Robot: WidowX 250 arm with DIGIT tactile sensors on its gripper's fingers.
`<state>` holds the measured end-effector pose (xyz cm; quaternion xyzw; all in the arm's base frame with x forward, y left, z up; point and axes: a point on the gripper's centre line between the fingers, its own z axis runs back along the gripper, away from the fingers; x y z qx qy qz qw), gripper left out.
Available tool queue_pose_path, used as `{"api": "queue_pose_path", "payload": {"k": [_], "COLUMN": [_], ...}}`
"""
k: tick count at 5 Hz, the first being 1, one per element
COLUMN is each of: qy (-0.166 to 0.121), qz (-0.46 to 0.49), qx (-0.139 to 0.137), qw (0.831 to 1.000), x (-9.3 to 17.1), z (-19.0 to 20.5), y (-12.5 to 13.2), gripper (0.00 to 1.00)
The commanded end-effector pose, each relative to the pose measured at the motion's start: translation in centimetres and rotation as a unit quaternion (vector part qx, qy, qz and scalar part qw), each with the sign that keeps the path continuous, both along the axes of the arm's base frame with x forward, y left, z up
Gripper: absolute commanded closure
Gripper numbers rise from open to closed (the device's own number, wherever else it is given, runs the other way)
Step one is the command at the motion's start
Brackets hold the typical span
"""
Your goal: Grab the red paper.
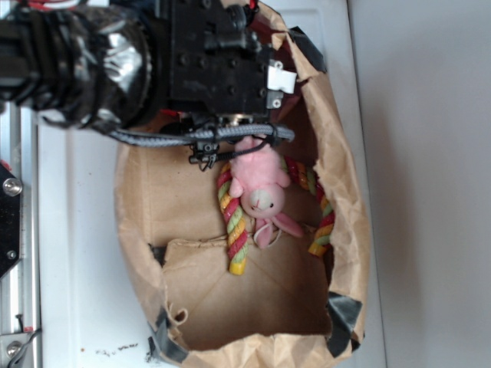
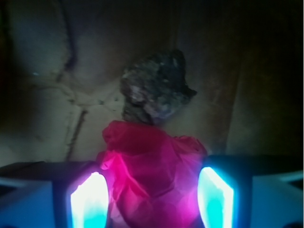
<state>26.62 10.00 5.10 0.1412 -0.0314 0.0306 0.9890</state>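
Now the gripper [image 2: 152, 194] sits low in the paper bag [image 1: 349, 230], fingers [image 2: 89, 202] apart w/ red paper [image 2: 152, 166] between them, ready to pinch; dark lump [image 2: 154, 90] just beyond.

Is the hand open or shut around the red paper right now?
Open. In the wrist view the hand has its two glowing fingers spread, the red paper between them; contact cannot be told.

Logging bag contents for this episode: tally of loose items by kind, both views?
Red paper: 1, between the open jaws of the gripper
Dark lump: 1
Pink plush bunny: 1
Rope ring: 1
Total: 4, all inside the brown paper bag
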Motion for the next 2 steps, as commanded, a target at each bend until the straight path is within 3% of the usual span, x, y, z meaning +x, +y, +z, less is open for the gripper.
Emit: {"api": "queue_pose_path", "payload": {"k": [1,2], "qy": [-0.054,-0.074], "qz": [-0.013,-0.024], "qx": [-0.033,-0.057], "qw": [0.998,0.995], "x": [-0.1,-0.1], "z": [4.9,7.0], "y": [-0.8,-1.8], "gripper": [1.00,1.00]}}
